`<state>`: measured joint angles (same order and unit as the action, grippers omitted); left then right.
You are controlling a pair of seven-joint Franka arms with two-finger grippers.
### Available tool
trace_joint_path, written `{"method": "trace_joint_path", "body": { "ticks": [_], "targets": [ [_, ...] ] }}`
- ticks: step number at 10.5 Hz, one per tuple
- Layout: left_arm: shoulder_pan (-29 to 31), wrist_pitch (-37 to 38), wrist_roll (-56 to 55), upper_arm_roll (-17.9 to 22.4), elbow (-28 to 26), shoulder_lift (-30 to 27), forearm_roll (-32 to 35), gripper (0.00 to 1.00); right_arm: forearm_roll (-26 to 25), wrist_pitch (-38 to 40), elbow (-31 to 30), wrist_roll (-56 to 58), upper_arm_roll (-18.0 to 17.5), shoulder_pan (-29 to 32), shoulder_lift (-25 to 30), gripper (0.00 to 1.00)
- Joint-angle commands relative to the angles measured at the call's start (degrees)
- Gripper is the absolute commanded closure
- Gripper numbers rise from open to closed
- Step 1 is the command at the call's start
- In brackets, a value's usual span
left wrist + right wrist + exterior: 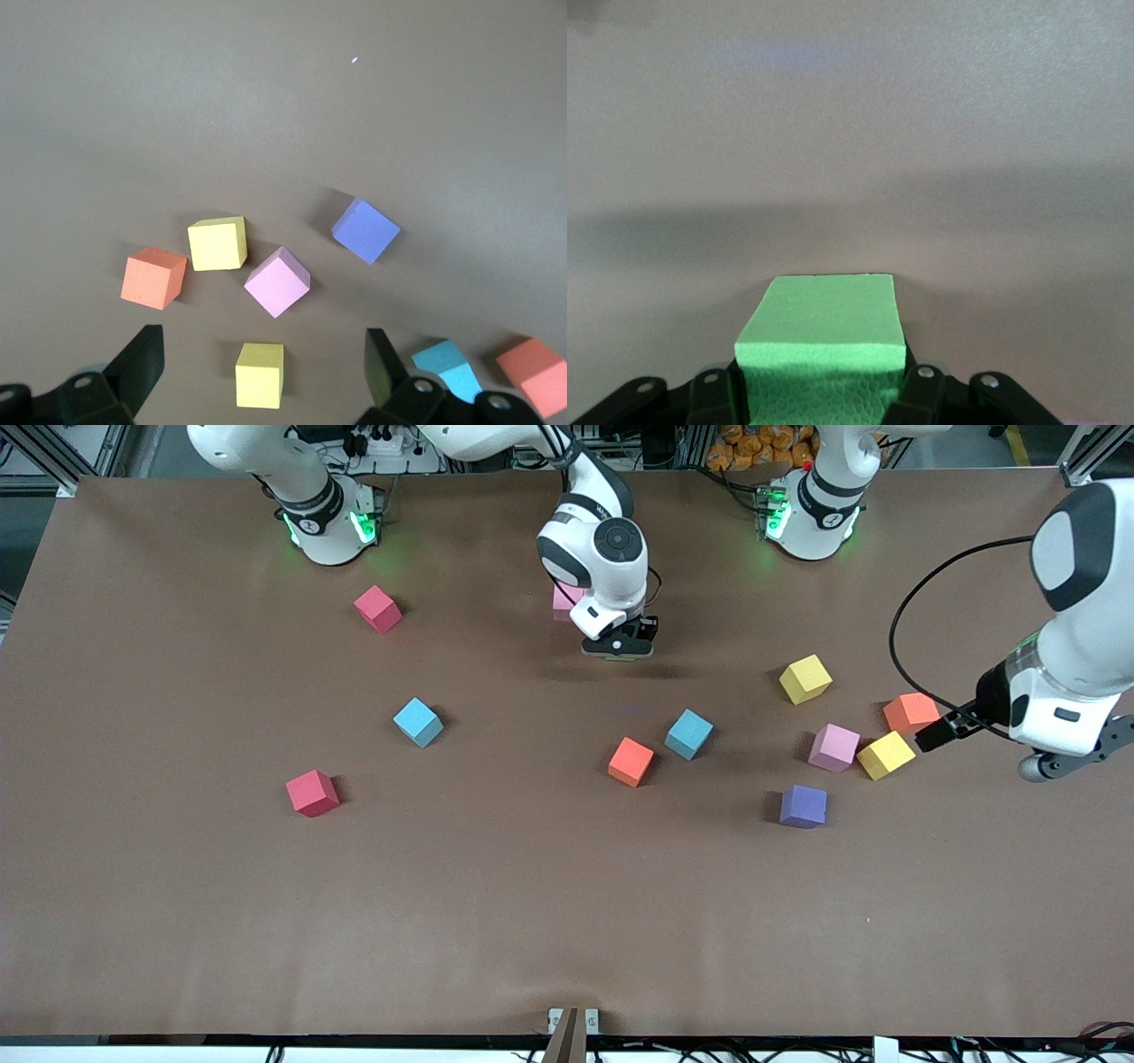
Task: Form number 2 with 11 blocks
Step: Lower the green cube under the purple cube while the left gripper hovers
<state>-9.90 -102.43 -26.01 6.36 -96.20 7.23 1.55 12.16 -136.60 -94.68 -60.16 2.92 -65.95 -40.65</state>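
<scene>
The setting was a robotics lab. Two white Franka arms stood bolted along one edge of a wide brown table [177, 921], green status lights glowing at their bases. Aluminium framing [53, 460], a power strip [376, 441] and bundled cables [673, 460] crowded the space above the table edge.

The right arm's wrist covers part of a pink matte cube [563, 599]. In the left wrist view, a red-orange matte cube [534, 375] is cut off at the edge.
</scene>
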Motion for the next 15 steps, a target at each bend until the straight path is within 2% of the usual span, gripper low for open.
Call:
{"method": "trace_joint_path", "body": {
  "ticks": [1, 5, 13, 14, 15],
  "targets": [
    [0.7, 4.1, 7.1, -1.2, 3.4, -0.9, 1.6, 0.00, 0.7, -0.1, 2.4, -0.8, 0.2, -0.9, -1.7, 1.00],
    [0.6, 5.5, 9.0, -1.9, 3.7, -3.4, 1.5, 0.00, 0.8, -0.1, 3.0, -0.8, 0.2, -1.2, -2.2, 1.00],
    [0.6, 6.0, 9.0, -1.8, 4.1, -3.3, 0.8, 0.00, 0.2, 0.6, 2.5, -2.2, 0.3, -2.8, -2.1, 1.00],
    [0.6, 6.1, 9.0, -1.8, 3.9, -3.3, 0.7, 0.00, 0.2, 0.7, 2.6, -2.1, 0.3, -2.8, -2.1, 0.60],
    [0.3, 6.0, 8.3, -1.9, 3.7, -3.0, 1.3, 0.00, 0.1, 0.6, 2.6, -2.2, 0.3, -2.9, -2.1, 0.01]
  ]
}}
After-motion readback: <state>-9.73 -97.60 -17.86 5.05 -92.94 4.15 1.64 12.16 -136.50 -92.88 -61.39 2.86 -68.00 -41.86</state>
